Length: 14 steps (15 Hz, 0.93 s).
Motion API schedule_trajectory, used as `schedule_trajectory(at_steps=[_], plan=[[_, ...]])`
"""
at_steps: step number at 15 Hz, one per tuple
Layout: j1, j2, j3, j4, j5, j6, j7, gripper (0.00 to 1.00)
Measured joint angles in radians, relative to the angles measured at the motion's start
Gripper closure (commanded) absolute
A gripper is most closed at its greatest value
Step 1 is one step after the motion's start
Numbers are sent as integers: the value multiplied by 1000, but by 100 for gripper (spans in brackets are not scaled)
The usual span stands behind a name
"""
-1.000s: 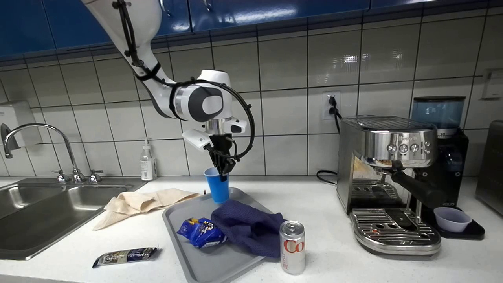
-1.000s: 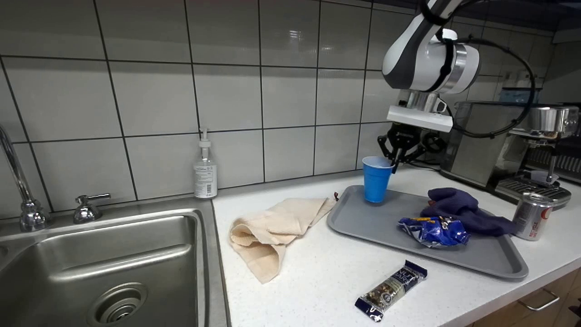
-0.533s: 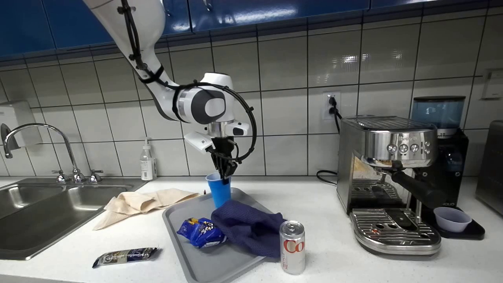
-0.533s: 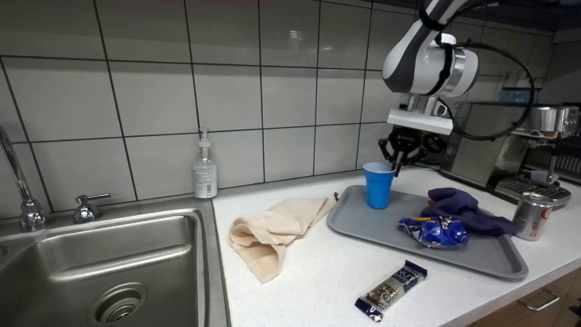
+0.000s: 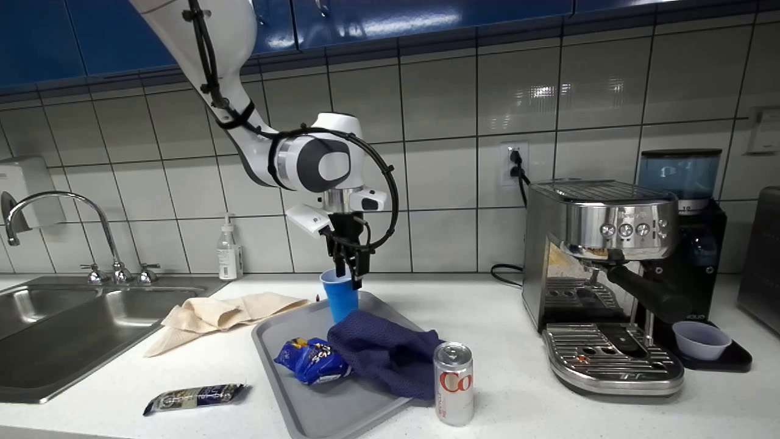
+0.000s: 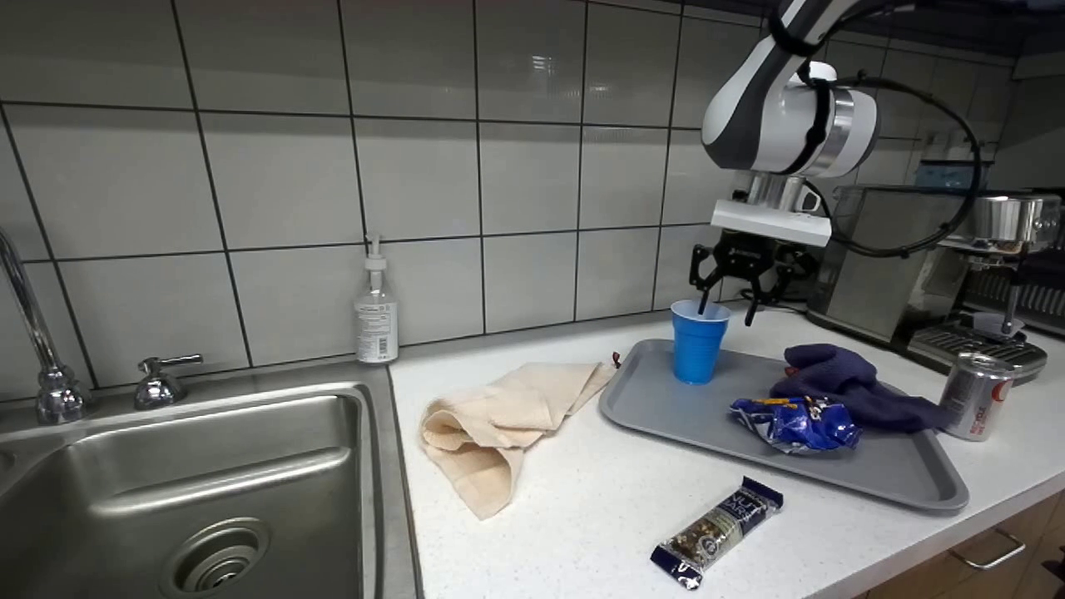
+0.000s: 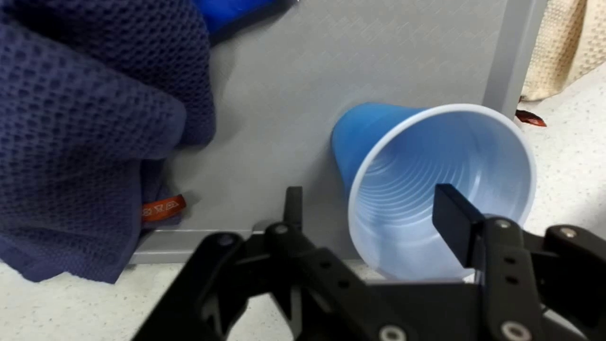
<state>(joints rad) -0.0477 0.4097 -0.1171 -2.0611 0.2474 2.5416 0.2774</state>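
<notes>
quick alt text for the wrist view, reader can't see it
An open black pincer at a blue cup on a gray tray, one finger over the cup's mouth, the other outside it. A dark blue towel with an orange tag lies at left; a cream cloth shows at top right.

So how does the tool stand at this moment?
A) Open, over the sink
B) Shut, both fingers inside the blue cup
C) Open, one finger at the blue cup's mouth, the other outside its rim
C: the wrist view shows the tool with its jaws spread, one finger at the mouth of the blue cup and the other outside the rim, with the gray tray behind it.
</notes>
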Motion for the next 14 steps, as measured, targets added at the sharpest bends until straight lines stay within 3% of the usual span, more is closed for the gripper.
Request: schedule_trajectory(at_steps=[8, 14], plan=[[-18, -82, 1, -10, 0, -38, -62, 0], [-15, -174, 22, -98, -2, -49, -117, 0]])
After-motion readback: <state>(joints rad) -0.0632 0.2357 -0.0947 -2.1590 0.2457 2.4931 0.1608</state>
